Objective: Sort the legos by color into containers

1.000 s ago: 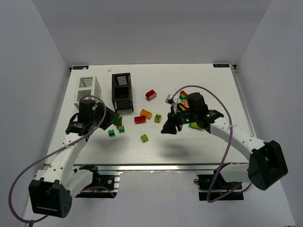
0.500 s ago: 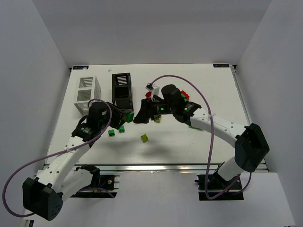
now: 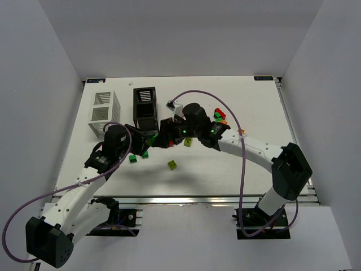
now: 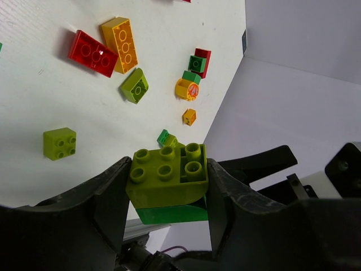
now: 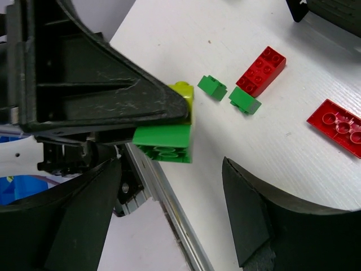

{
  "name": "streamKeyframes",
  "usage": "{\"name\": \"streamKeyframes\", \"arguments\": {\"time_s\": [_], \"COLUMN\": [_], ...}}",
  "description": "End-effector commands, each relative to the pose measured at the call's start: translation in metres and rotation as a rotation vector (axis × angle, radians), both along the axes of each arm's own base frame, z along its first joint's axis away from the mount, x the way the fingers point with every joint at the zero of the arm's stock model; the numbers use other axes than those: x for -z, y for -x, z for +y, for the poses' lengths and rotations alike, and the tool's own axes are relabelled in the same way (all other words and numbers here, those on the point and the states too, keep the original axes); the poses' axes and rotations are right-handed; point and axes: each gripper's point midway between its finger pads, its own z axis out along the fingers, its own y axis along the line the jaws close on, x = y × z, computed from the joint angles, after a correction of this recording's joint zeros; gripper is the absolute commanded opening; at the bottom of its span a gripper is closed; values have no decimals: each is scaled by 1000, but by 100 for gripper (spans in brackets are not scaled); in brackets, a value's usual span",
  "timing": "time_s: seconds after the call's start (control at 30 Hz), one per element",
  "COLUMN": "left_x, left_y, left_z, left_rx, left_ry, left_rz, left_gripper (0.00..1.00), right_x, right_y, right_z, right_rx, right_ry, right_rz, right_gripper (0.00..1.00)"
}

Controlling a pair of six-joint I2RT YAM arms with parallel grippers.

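Note:
My left gripper is shut on a yellow-green brick stacked on a green brick, held above the table. In the top view the left gripper sits just in front of the black bin. My right gripper faces it, almost touching. In the right wrist view the right gripper is open and empty, and the held green brick hangs just ahead of its jaws. The white bin stands left of the black one. Loose bricks lie on the table: red, orange-yellow, yellow-green, a round yellow-orange piece.
Small green bricks and a yellow-green one lie in front of the grippers. A red brick, two green bricks and a flat red piece lie under the right wrist. The table ends near the arm bases.
My right arm has swung left across the table to meet the left gripper. The left gripper has shifted slightly right and forward with its bricks.

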Motion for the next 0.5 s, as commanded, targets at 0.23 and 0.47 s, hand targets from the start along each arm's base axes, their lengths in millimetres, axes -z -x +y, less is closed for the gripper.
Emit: {"name": "streamKeyframes", "arguments": {"time_s": [0.23, 0.47], "left_x": [-12, -8], "left_y": [0, 2], "left_z": [-3, -2], "left_rx": [2, -7], "left_ry": [39, 42], "left_rz": [-40, -33], "left_gripper": [0, 0], "right_x": [-23, -25], "right_y": [-23, -24], "right_z": [18, 24], "right_rx": [26, 12], "right_ry": [-57, -69], "right_rz": [-110, -109], "right_gripper": [74, 69]}}
